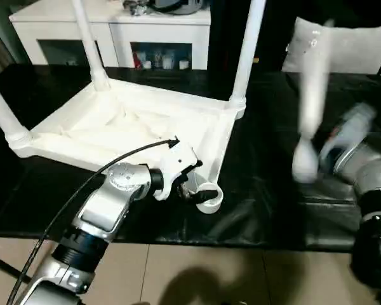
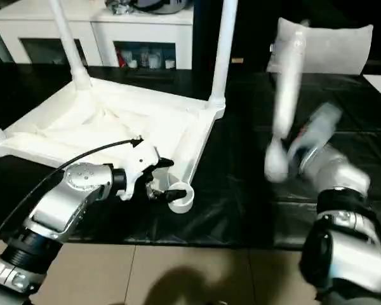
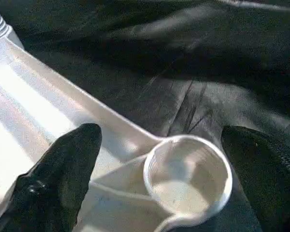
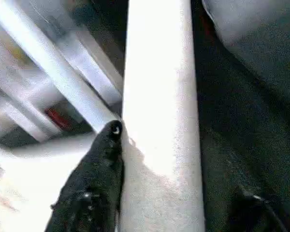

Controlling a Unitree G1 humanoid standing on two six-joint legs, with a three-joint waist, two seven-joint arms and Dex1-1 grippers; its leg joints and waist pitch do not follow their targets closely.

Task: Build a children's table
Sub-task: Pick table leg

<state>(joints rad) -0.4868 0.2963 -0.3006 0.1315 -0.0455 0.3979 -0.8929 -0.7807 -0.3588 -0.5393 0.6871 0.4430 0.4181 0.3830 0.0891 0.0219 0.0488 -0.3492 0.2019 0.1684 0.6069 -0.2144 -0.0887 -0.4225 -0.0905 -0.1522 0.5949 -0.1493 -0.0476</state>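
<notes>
Black wrinkled sheeting [image 1: 267, 190] covering the work surface, beige tiled floor [image 1: 197, 273] at 6 o'clock, white cabinet [image 1: 114, 35] with glass doors at 11 o'clock, pale grey cushion [image 1: 343, 44] at 2 o'clock, dark backdrop behind.

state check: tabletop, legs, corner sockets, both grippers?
tabletop: upside down on black cover, ribbed side up
three legs: standing upright in their corner sockets
near corner socket: empty
fourth leg: held off the table, roughly upright
left gripper: open, fingers either side of the empty socket
right gripper: shut on fourth leg
</notes>
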